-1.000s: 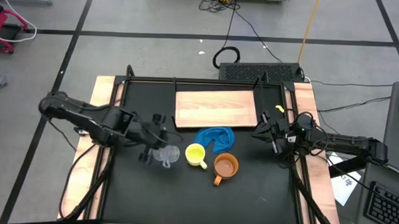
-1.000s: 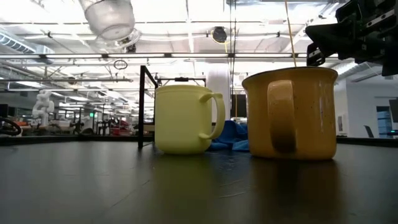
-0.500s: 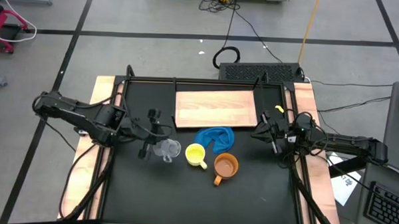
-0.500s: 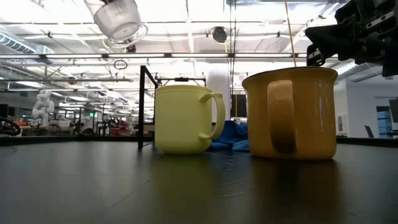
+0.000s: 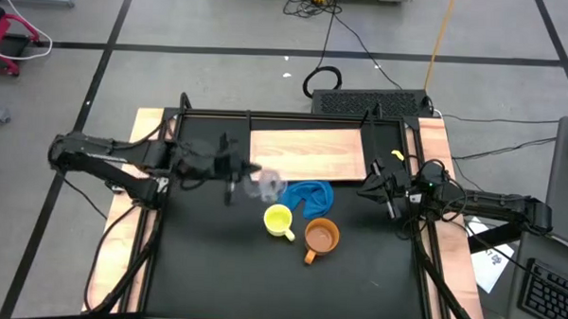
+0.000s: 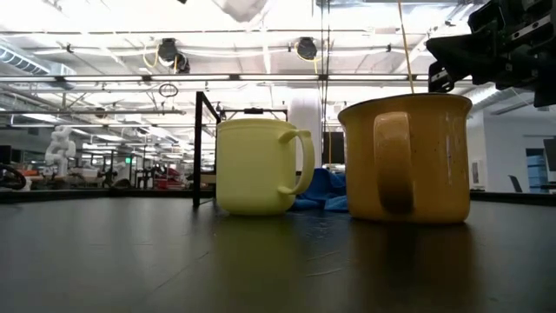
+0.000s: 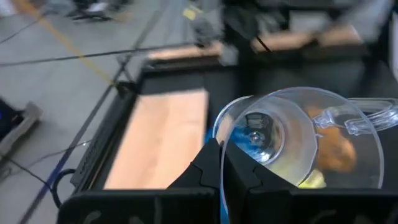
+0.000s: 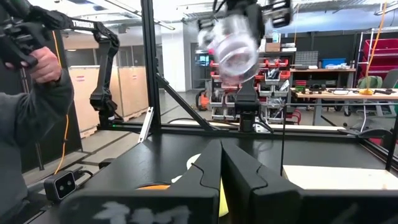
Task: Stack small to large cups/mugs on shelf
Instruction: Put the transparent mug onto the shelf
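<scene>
My left gripper (image 5: 248, 173) is shut on the small clear plastic cup (image 5: 265, 184), held in the air over the near edge of the light-wood shelf board (image 5: 308, 154) and beside the blue cloth (image 5: 306, 196). The cup also shows in the left wrist view (image 7: 298, 140) and at the top of the low view (image 6: 239, 7). The yellow mug (image 5: 278, 219) and the orange-brown mug (image 5: 321, 237) stand upright on their bases on the black table. My right gripper (image 5: 366, 191) is shut and empty above the table's right side. My left gripper pinches the cup's rim wall (image 7: 222, 134), one finger inside (image 7: 239, 171) and one outside. The fingers come level from the table's left. The cup is lifted clear and lies on its side, its mouth toward the wrist and its base (image 7: 255, 134) pointing away.
The blue cloth lies crumpled between the board and the two mugs. A black frame post (image 6: 199, 148) stands behind the yellow mug (image 6: 256, 165). A person (image 8: 31, 93) stands beyond the table's edge in the right wrist view. Bare black table lies to the near left (image 5: 205, 261).
My left gripper has carried the clear cup from left of the yellow mug up and toward the table's far right, to the board's near edge. The cup stays lifted clear in the same hold. My right gripper has kept still.
</scene>
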`<state>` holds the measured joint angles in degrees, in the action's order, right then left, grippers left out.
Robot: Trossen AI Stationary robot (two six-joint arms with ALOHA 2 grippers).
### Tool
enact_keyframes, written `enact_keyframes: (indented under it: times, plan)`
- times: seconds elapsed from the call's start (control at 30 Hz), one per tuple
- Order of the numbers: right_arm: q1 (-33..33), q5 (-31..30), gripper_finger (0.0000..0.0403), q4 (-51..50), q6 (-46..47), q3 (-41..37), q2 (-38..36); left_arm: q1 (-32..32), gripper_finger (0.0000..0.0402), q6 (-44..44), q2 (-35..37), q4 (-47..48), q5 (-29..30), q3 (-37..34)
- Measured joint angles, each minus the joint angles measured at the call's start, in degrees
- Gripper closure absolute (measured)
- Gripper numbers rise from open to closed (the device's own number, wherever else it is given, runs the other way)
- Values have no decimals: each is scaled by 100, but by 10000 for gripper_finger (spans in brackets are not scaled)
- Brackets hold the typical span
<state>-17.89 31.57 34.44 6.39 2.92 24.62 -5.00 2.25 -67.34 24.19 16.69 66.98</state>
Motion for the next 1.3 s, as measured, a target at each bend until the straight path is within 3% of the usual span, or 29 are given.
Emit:
enact_keyframes:
  times: [0.17,0.33,0.43,0.73,1.03,1.3]
  plan:
    - [-1,0,403,0,0,0,0,724,402,-74,-22,-156,-271,94]
    - [-2,0,403,0,0,0,-2,1520,402,-98,-298,175,-1071,618]
    - [0,0,403,-11,0,0,0,1844,402,75,-606,380,-1520,1139]
    - [-1,0,403,-45,0,0,2,2425,402,855,-1989,2255,-2297,3024]
    - [0,0,403,-55,0,0,2,2703,402,1416,-3430,3923,-2297,4423]
    - [-1,0,403,-70,0,0,4,2896,402,1716,-4230,4856,-2194,4787]
